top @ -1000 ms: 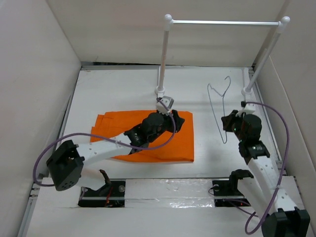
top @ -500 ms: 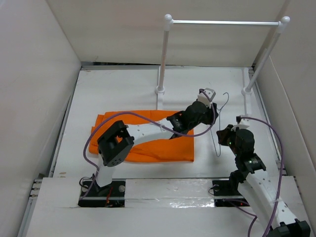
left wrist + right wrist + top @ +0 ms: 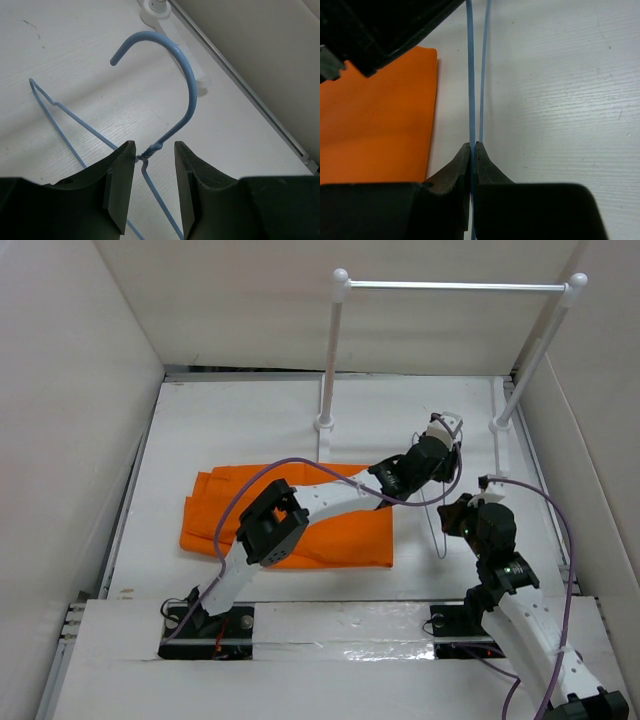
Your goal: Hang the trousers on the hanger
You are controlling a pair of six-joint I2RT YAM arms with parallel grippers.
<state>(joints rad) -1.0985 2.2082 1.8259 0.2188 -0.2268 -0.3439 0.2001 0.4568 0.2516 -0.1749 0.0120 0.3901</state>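
while right gripper (image 3: 472,146) clamps hanger (image 3: 470,75) wire to steady it, left gripper (image 3: 154,170) straddles neck, jaws apart, not gripping; trousers (image 3: 340,540) flat beside, waiting.

The left end effector (image 3: 154,147) is hovering over the white bench (image 3: 75,55) with its two dark fingers (image 3: 119,187) standing apart. The hanger (image 3: 192,100) is held up off the bench by the right end effector, and its twisted neck is sitting in the gap between the fingers, nearer the left-hand one. Its blue hook is curving up and away, while one thin shoulder wire is running off to the left. A white rack foot (image 3: 156,7) is showing at the top edge.
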